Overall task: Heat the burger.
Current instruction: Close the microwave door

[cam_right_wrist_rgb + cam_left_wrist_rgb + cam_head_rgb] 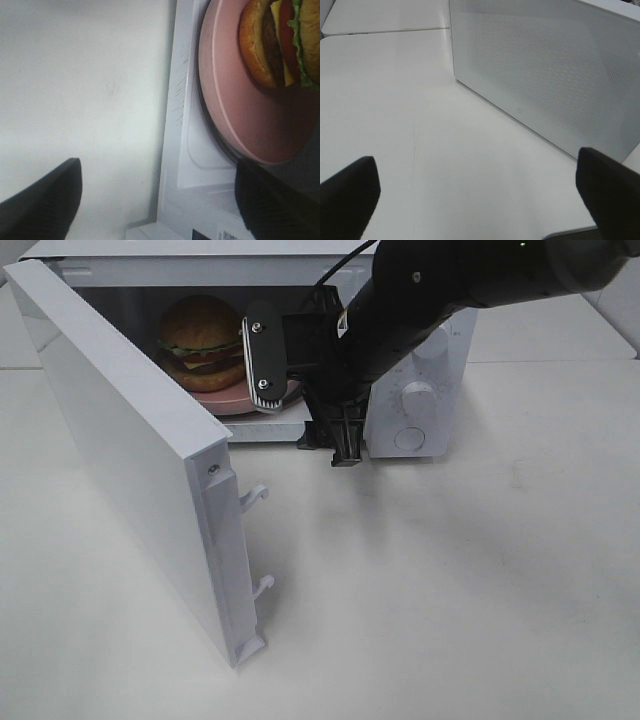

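From up high, the burger [203, 340] sits on a pink plate [235, 398] inside the microwave [420, 390]. The door [120, 440] hangs wide open over the white counter [450, 590]. The right hand [305, 405] is at the front of the opening. Its two fingers are apart and hold nothing.

From the left wrist, the left hand [477, 200] is open too, with only bare counter between its fingers. The big white door is close in front of it.

From the right wrist, the burger [272, 45] shows its bun, cheese, tomato and lettuce. The plate [240, 100] rests just inside the microwave's front edge. The fingers are spread and touch nothing.

The burger looks light and soft, I think. A squeeze could squash it, and the layers could slide apart. The shiny bun may be slippery. The hard plate rim looks like the safer place to hold.
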{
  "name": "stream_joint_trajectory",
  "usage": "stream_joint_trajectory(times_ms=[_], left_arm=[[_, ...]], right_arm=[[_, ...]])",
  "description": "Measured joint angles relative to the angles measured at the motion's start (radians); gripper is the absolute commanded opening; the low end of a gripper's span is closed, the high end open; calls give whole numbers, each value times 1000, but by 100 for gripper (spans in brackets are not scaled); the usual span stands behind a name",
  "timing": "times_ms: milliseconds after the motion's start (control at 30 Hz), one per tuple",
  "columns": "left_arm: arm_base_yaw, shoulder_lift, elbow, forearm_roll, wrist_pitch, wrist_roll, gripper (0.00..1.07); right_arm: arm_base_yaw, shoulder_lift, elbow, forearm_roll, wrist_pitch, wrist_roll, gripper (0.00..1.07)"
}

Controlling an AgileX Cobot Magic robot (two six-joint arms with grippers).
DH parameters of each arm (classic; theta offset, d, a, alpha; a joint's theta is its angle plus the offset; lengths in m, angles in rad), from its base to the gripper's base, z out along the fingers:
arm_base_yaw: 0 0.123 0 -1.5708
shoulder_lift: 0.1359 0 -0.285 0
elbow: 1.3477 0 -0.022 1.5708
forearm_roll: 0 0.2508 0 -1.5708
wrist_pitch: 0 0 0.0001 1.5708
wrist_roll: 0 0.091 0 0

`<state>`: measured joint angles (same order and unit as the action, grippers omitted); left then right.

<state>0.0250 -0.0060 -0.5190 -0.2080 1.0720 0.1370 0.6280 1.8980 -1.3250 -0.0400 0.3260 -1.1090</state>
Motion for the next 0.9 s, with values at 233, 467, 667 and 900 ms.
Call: stream_joint_trajectory(times_ms=[233, 467, 667, 900], left_arm=[[0, 0, 0, 0, 0, 0, 100], [0, 0, 0, 0, 0, 0, 100], [0, 0, 0, 0, 0, 0, 100], [0, 0, 0, 0, 0, 0, 100]], right_arm=[[0, -112, 126, -2, -18, 27, 80], [0, -208, 235, -3, -18, 118, 78], [0, -309, 326, -3, -15, 224, 76], [0, -410, 416, -3, -9, 333, 76]])
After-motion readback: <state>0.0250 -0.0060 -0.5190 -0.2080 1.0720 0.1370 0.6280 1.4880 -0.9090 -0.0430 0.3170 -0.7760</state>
